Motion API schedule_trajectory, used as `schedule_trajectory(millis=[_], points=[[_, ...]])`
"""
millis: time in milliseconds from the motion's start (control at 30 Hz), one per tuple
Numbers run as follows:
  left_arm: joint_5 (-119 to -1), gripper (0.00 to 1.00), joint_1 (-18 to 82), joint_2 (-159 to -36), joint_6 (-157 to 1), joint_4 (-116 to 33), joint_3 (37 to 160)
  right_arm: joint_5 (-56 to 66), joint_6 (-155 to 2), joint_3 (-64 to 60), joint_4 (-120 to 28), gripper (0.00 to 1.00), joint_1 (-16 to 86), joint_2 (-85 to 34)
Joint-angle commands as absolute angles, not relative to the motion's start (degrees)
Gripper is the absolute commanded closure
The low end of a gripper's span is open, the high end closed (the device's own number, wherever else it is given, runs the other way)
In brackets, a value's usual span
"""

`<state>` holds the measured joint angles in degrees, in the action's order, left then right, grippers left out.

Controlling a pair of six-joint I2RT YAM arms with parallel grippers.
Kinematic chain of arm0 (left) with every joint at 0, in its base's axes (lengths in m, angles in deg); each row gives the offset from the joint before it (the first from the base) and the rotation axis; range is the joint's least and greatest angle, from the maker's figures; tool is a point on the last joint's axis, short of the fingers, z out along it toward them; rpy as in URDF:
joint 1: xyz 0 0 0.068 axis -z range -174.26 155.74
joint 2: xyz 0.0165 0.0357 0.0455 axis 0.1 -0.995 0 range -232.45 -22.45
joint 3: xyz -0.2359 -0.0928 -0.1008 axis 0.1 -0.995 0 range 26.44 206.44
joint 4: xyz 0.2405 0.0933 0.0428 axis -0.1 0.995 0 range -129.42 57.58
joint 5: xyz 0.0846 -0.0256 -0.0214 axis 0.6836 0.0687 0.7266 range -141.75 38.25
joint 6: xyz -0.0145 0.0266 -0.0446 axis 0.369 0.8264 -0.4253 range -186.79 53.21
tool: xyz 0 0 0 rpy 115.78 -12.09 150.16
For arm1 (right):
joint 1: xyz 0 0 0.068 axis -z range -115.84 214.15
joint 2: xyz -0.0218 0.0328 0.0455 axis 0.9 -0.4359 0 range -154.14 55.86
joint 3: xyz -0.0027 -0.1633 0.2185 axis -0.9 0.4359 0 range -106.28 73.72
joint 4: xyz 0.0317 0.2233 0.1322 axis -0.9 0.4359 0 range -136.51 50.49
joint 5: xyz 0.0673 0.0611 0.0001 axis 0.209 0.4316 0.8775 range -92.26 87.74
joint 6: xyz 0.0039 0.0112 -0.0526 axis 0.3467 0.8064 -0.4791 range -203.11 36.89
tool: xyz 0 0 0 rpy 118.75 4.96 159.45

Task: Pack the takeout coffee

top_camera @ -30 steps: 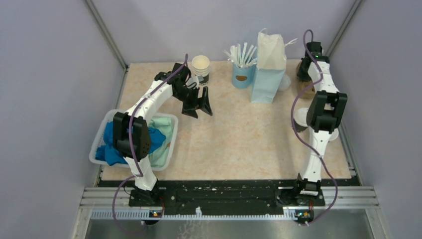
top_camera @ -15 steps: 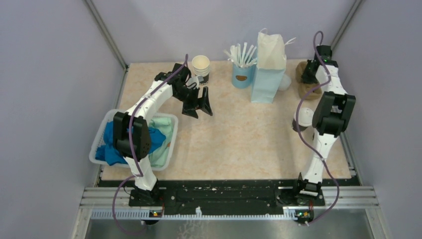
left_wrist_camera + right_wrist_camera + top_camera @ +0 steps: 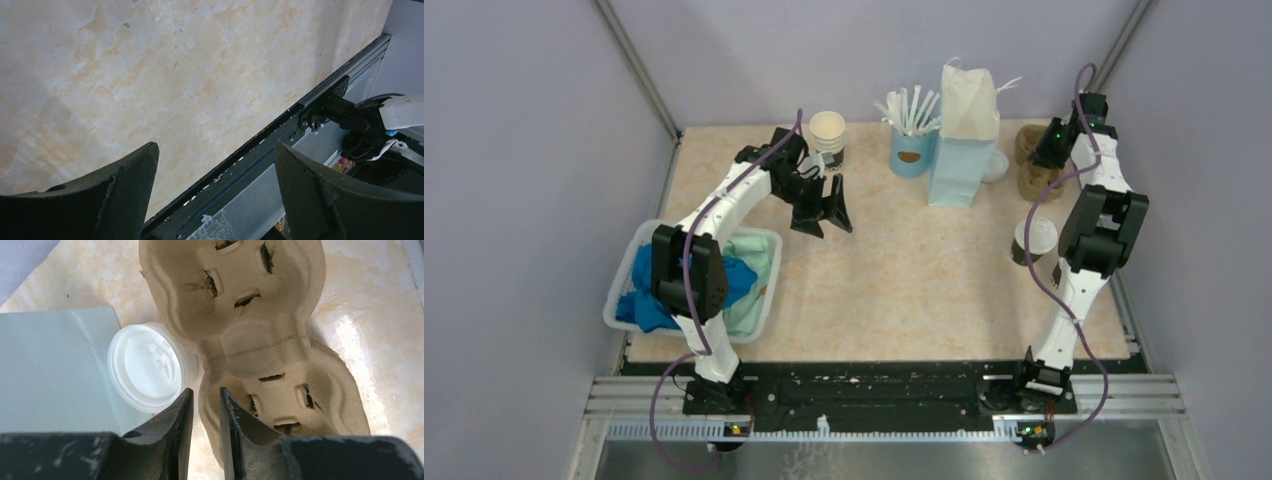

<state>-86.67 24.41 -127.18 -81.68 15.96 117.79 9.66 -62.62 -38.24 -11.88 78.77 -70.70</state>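
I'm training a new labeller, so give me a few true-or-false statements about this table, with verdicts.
1. The lidded coffee cup stands inside the blue paper bag. False: the cup stands on the table, outside the bag and nearer the arms.
2. The left gripper is open and holds nothing. True.
3. A loose white lid lies between the bag and the pulp cup carrier. True.
4. The basket of cloths sits at the table's right edge. False: the basket is at the left edge.
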Motion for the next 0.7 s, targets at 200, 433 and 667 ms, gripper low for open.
schedule_trajectory(millis=[200,433,667], points=[[-87.87,0.09,24.18,-124.73,-81.24,14.34,117.28,6.82,-58.36,-45.36,-9.19,0.66,78.15,-74.81],[-88.18,0.09,24.15,-125.17,-81.37,14.32,117.60,1.71,-59.55,-47.69,-5.70,0.72,77.09,-76.30],[-88.06,0.09,24.19,-125.00,-81.33,14.44,117.58,-1.88,-60.26,-55.27,-0.38,1.00,76.18,-78.59]])
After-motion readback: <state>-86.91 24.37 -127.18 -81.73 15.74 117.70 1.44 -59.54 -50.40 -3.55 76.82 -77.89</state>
